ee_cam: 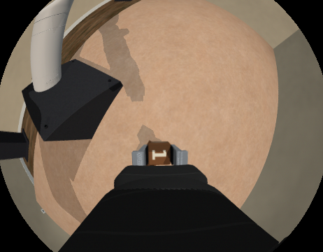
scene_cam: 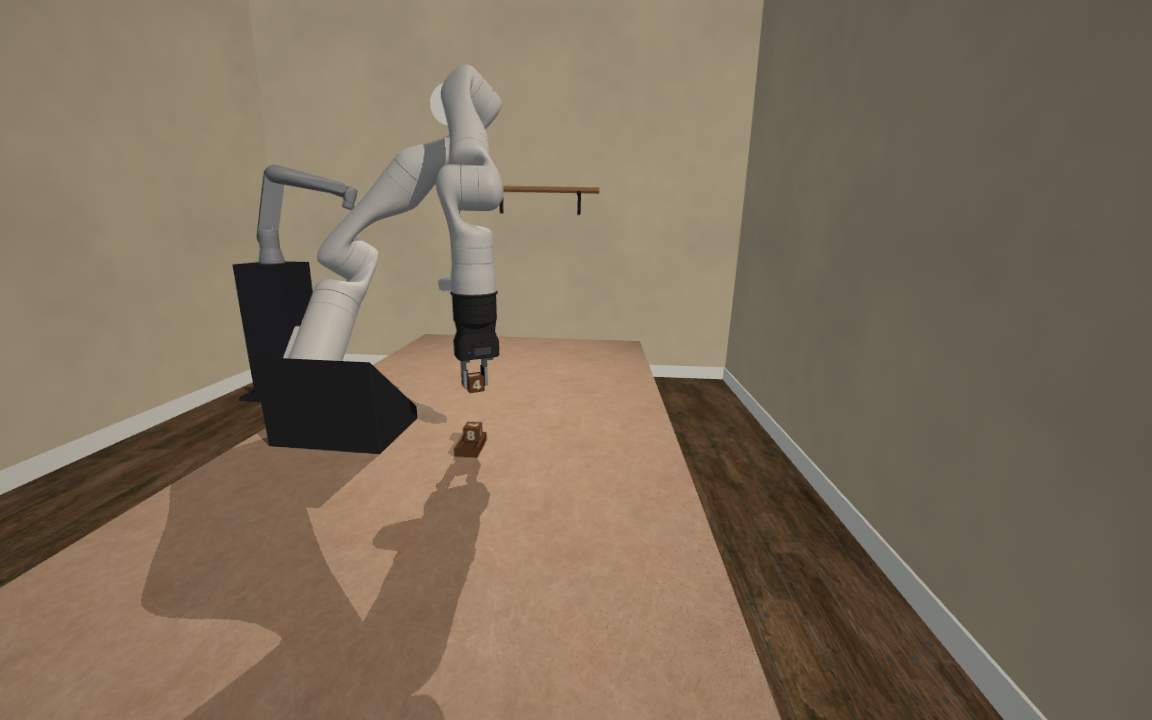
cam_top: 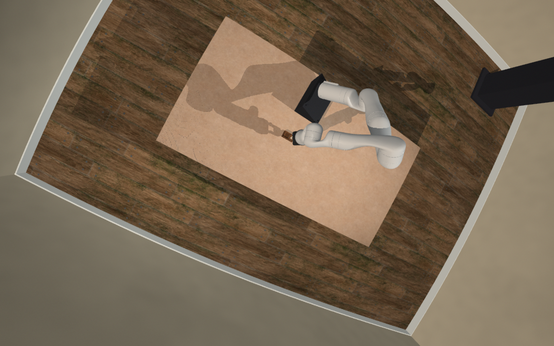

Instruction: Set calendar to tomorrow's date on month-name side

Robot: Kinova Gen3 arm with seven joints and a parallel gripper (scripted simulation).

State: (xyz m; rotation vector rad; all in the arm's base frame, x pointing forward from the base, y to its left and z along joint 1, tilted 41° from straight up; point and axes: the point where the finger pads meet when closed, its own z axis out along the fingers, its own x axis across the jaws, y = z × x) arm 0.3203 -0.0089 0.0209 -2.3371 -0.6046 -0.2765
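Observation:
My gripper (scene_cam: 474,379) (ee_cam: 159,151) points down, shut on a brown cube (scene_cam: 476,384) (ee_cam: 159,153). It holds the cube in the air above and behind the tray as the exterior camera sees it. A white 4 faces the exterior view, slightly tilted, and a 1 lying sideways faces the wrist camera. The brown tray (scene_cam: 469,450) (cam_top: 285,136) is on the table. A second brown cube (scene_cam: 471,434) stands in it with an 8 towards the exterior camera and part of a mark on top. The tray's month side cannot be read. The tray is hidden in the wrist view.
The arm's black base (cam_top: 312,103) (scene_cam: 320,407) (ee_cam: 77,101) stands close beside the tray at the table's edge. The arm's shadow falls across the table (scene_cam: 598,537) near the tray. A black pedestal (cam_top: 533,81) with a grey arm stands beyond the table.

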